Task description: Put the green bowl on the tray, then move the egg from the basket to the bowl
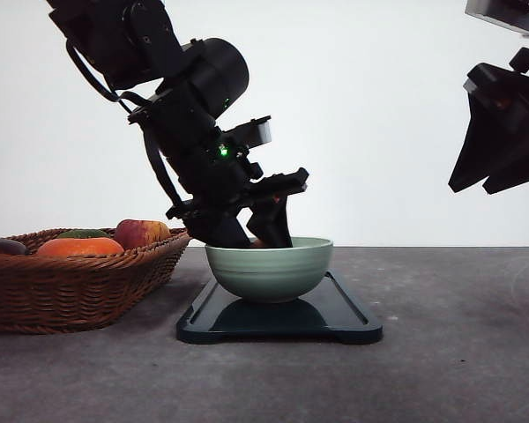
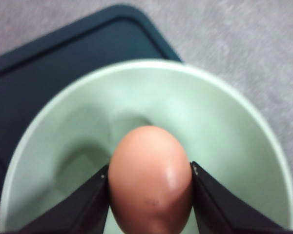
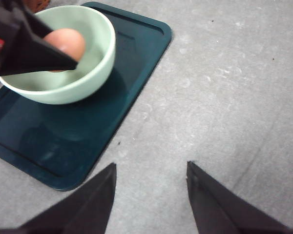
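On the grey bench (image 1: 458, 370), nearest the front camera, the dark tray (image 1: 344, 319) is seen lying flat, with the green bowl (image 1: 270, 269) set upon it about midway between the tray's left and right sides. A brown egg (image 2: 150, 178) is gripped between the jaws of the left gripper (image 1: 257, 231), which is lowered into the bowl's mouth from above; in the left wrist view the egg is pinched on both sides by the dark fingers (image 2: 85, 207) and is held over the pale interior of the bowl, whether touching the bottom cannot be told. To the left of the tray, just beside it, the wicker basket (image 1: 62, 286) is shown resting on the bench, with orange, red and dark rounded items heaped inside. The right gripper (image 3: 151, 195) is held high at the right of the front view, well apart from the bowl; its jaws are seen spread wide with nothing between them, above bare bench beside the tray's edge. Behind everything, a plain white wall is visible.
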Tool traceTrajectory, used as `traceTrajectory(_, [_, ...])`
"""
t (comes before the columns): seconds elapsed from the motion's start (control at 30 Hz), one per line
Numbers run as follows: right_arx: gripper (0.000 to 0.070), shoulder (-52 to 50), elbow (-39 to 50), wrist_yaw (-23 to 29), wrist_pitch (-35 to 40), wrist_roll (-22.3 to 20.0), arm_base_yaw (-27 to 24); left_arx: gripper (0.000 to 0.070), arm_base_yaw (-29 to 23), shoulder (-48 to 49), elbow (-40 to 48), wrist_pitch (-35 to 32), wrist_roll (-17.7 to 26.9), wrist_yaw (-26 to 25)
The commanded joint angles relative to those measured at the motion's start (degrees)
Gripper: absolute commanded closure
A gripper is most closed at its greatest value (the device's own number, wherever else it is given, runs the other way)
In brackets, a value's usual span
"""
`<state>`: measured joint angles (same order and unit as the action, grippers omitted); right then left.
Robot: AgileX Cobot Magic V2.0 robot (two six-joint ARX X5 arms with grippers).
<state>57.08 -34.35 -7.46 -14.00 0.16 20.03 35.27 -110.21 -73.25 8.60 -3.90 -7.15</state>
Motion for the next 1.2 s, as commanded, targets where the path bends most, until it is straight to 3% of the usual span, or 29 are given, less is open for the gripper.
traceTrajectory(0.0, [0.0421,0.5,-0.42,0.04,0.26,-0.63,0.31,0.046,0.61,-1.57,-1.47,-0.47,0.47,0.27])
traceTrajectory(0.63, [0.0421,0.5,-0.42,0.04,0.28,-0.63,0.31,0.0458,1.5,-1.6,-1.47,0.43,0.87,0.32])
traceTrajectory(0.8, [0.0421,0.5,-0.42,0.04,0.28,-0.63,0.31,0.0355,1.62,-1.6,-1.47,1.01,0.85,0.3])
traceTrajectory(1.17, [0.0421,0.5,-0.42,0.02,0.28,-0.63,0.31,0.0349,2.46,-1.57,-2.86,4.1,0.19,0.27])
